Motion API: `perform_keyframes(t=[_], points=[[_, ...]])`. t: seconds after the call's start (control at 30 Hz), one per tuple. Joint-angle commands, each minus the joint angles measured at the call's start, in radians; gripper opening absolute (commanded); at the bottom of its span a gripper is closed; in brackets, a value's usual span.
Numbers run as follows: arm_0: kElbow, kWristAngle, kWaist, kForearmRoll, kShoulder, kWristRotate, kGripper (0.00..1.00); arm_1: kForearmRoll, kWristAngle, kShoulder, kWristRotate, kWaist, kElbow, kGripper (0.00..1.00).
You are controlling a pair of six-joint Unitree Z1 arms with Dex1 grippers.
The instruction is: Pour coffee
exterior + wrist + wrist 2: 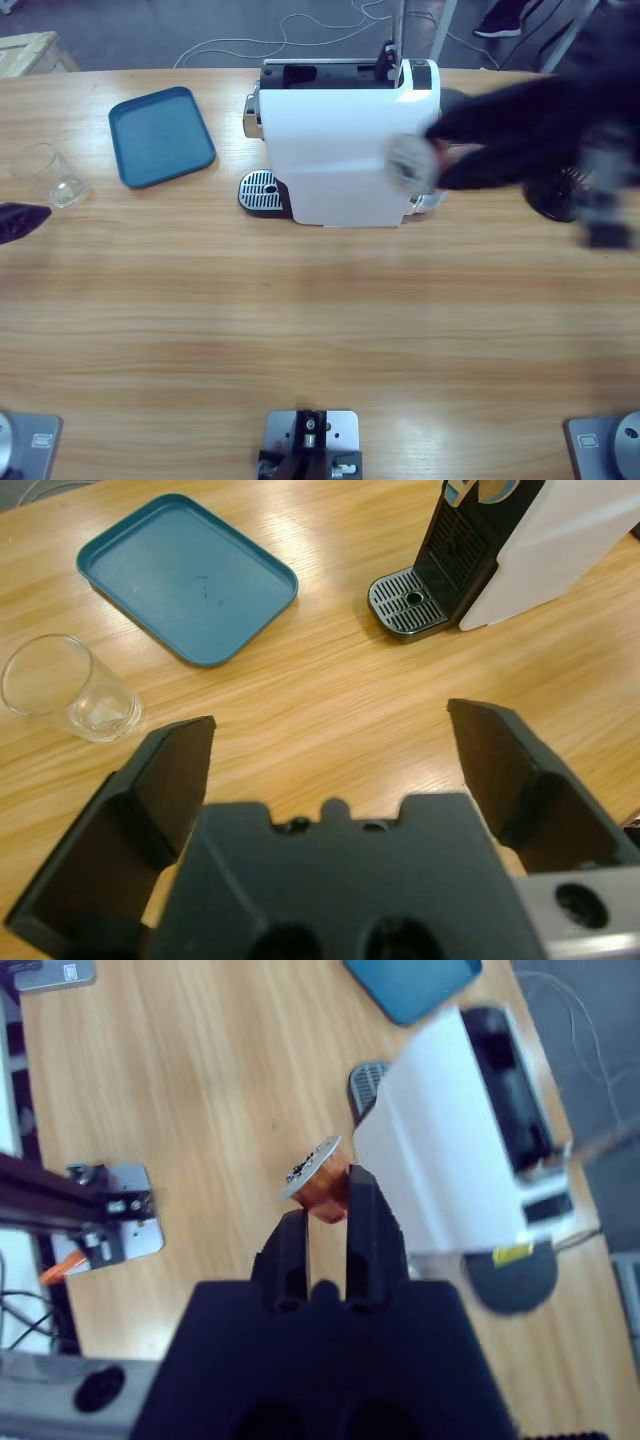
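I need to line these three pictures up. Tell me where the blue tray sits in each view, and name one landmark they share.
High view: the blue tray lies upper left, left of the white coffee machine.
Left wrist view: the tray is upper left, beyond the clear glass.
Right wrist view: only its corner shows at the top edge.
Shared landmark: the coffee machine's round drip grate.

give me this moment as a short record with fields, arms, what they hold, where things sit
left gripper: open, holds nothing, low over the table near the glass
right gripper: fingers shut on the capsule, beside the machine
capsule: orange body, silver foil lid, pinched at its side
machine: white, upright at table middle, drip grate bare
glass: clear, upright, left of the machine, beside the tray; no coffee visible in it
tray: blue, nothing on it
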Motion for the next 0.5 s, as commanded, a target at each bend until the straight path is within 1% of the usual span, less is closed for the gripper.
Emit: perform_keyframes(t=[0.03, 0.23, 0.37, 0.5], points=[[0.029, -0.007, -0.007, -0.012, -0.011, 0.003, 1.000, 0.153, -0.061, 0.346, -0.088, 0.014, -0.331, 0.000], [0.029, -0.005, -0.007, -0.012, -0.014, 0.003, 1.000, 0.212, -0.138, 0.502, -0.088, 0.014, -0.525, 0.000], [0.030, -0.005, -0.007, -0.012, -0.017, 0.003, 1.000, 0.223, -0.188, 0.567, -0.088, 0.011, -0.593, 0.000], [0.031, -0.005, -0.007, -0.012, -0.017, 0.003, 0.996, 0.291, -0.253, 0.613, -0.077, 0.002, -0.688, 0.000]])
